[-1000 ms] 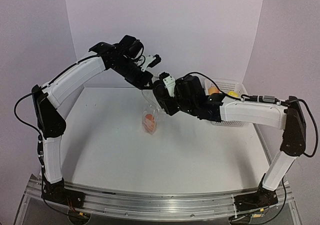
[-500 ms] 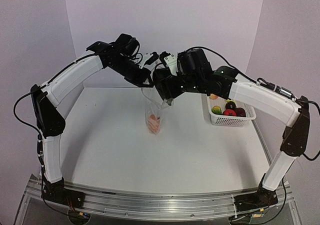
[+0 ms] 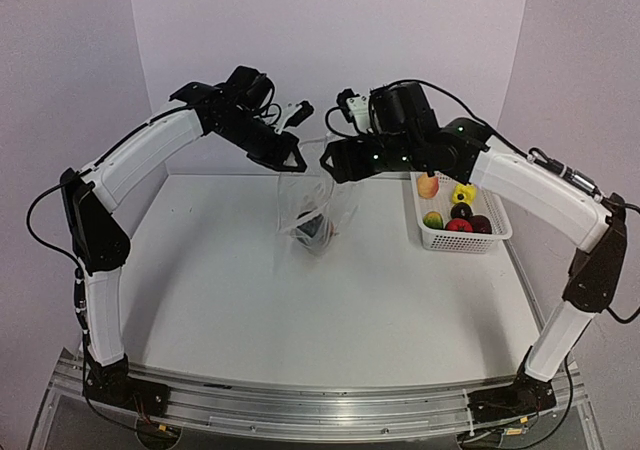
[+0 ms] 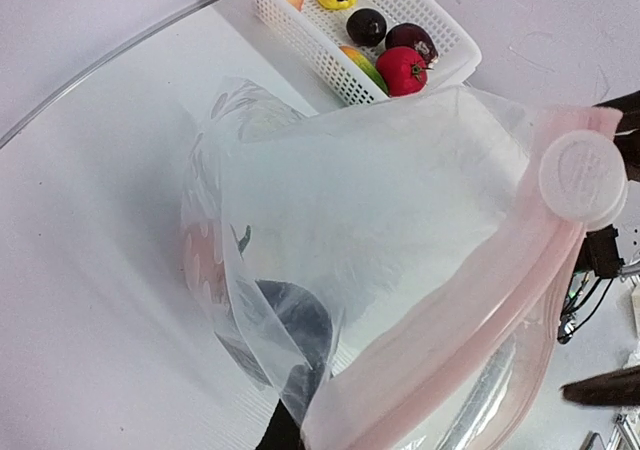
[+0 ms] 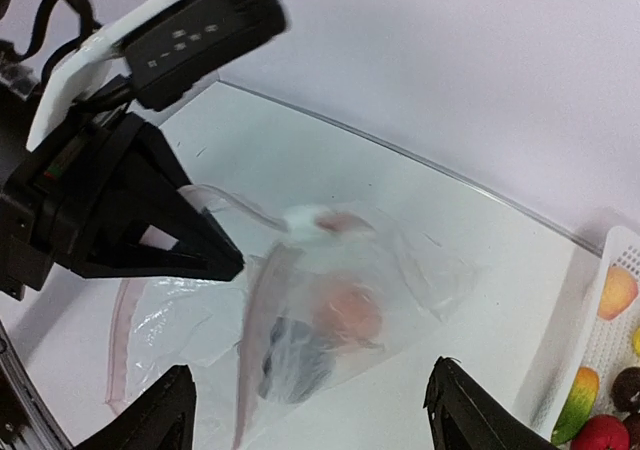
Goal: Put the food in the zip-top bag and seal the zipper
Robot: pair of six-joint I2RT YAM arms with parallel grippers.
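R gripper [image 5: 310, 375] has pulled back off the bag mouth vs 0.5 s ago. It hangs just beside it, fingers wide apart, nothing held. A dark purple toy food piece [image 5: 295, 355] is new inside the clear flexible zip-top plastic bag [image 3: 308, 210], next to the orange-peach toy piece [image 5: 350, 315]. L gripper [image 3: 293, 163] unchanged, clamped on the bag's top edge. Bag hangs over mid white table [image 3: 220, 270]; can't tell if its bottom touches. Pale pink zipper strip [image 4: 470, 330] is unsealed, w/ a round white disc [image 4: 583, 178] at one end, embossing unreadable. Farther back, R side: white perforated plastic basket [image 3: 470, 243] w/ toy fruits [image 3: 458, 225]: peach, yellow, green, red, 2 dark.
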